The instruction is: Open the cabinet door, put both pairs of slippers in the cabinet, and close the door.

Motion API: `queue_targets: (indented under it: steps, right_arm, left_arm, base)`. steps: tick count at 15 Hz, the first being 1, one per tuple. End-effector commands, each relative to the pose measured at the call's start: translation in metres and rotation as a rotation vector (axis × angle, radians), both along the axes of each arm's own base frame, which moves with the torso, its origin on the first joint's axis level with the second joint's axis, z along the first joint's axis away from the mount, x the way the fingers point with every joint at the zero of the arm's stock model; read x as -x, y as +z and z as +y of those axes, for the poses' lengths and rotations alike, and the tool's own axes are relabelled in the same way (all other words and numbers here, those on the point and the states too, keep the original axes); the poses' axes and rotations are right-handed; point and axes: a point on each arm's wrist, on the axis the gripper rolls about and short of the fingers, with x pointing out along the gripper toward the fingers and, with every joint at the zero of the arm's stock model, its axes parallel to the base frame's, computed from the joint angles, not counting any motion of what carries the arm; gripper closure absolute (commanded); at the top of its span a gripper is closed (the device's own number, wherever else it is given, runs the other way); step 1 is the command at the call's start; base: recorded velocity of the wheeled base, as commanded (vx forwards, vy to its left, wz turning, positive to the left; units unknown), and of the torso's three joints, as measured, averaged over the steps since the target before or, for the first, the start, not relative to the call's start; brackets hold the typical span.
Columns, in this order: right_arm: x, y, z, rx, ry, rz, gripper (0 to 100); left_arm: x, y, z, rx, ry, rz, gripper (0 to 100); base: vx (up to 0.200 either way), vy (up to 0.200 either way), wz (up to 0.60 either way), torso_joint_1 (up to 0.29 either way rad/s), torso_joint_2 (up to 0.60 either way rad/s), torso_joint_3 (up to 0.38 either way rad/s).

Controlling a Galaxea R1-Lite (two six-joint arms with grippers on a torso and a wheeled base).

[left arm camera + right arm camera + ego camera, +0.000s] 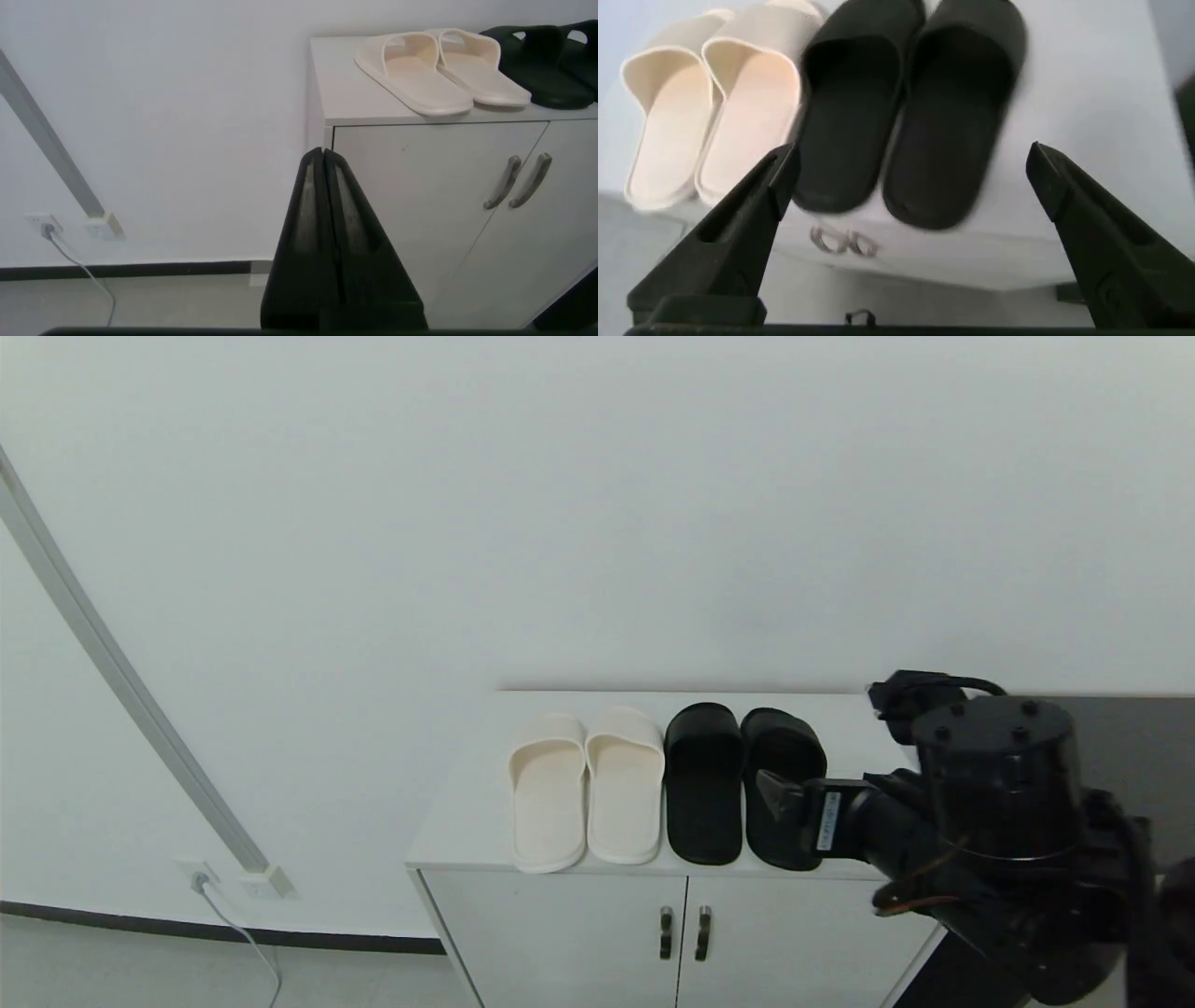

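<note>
White wall behind; white slippers [583,793] and black slippers [705,784] sit atop the closed cabinet [560,933]; right claw [912,149] gapes above its front edge, left claw [323,159] pinched shut; I'd grip a handle [702,933] squarely first.

"Where's the right arm [990,812]?"
"Raised at the robot's right side, forearm angled toward its left. The right gripper [912,154] has its jaws spread wide."
"And the left gripper [323,159]?"
"Pointing forward, its jaws pressed flat together, tips meeting in one thin line."

Head above, both wrists nearer, all facing cabinet [560,943]
</note>
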Motion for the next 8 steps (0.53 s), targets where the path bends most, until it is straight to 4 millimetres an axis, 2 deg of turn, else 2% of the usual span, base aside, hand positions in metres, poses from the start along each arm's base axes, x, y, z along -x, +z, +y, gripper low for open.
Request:
queue_targets:
  steps: [1,3,8]
  right_arm:
    - [-0.031,-0.036,0.019,0.051,-0.066,0.029,0]
    - [-0.043,-0.050,0.026,0.053,-0.084,0.015,0]
    - [-0.074,-0.062,0.044,0.059,-0.101,-0.014,0]
  left_arm:
    - [0.000,0.000,0.000,0.000,0.000,0.000,100]
    - [0.000,0.000,0.000,0.000,0.000,0.000,100]
    - [0.000,0.000,0.000,0.000,0.000,0.000,100]
  base:
    - [0.000,0.000,0.00,0.000,0.00,0.000]
    - [0.000,0.000,0.00,0.000,0.00,0.000]
    - [0.000,0.000,0.00,0.000,0.00,0.000]
